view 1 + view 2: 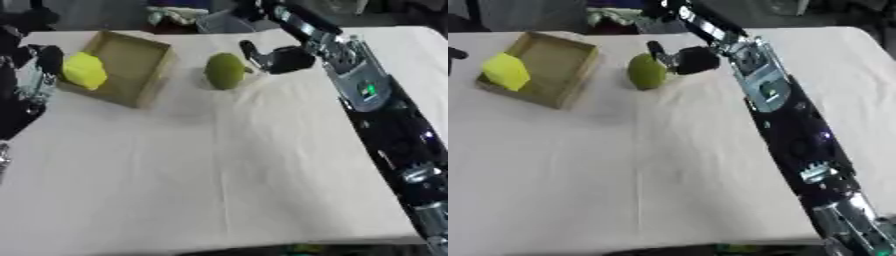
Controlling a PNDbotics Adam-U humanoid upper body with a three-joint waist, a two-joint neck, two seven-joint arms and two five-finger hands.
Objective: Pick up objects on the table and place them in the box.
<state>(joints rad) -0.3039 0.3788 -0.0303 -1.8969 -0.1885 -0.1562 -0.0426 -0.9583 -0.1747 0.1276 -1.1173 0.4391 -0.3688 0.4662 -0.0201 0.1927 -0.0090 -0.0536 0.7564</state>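
The robot's right hand reaches in from the lower right, at about one o'clock from the middle of the table. It is black, with one finger sticking up and toward the left; whether the others are curled or straight cannot be told. Its fingertip side is right next to a green round object, possibly touching it, though the contact itself is too blurred to confirm. The green object sits on the cloth at about twelve o'clock from the table's centre.

The right arm runs from that hand down along the right side to the lower right corner, black with silver joints and a small green light on its forearm.

At nine o'clock from the green object, well apart from it, is an open cardboard box, turned slightly askew. A bright yellow object is at the box's left wall, seeming to lean on its rim.

The robot's left hand shows at the far left edge, near the yellow object; its fingers are not clear enough to describe.

Everything rests on a table covered in a pale cream cloth.
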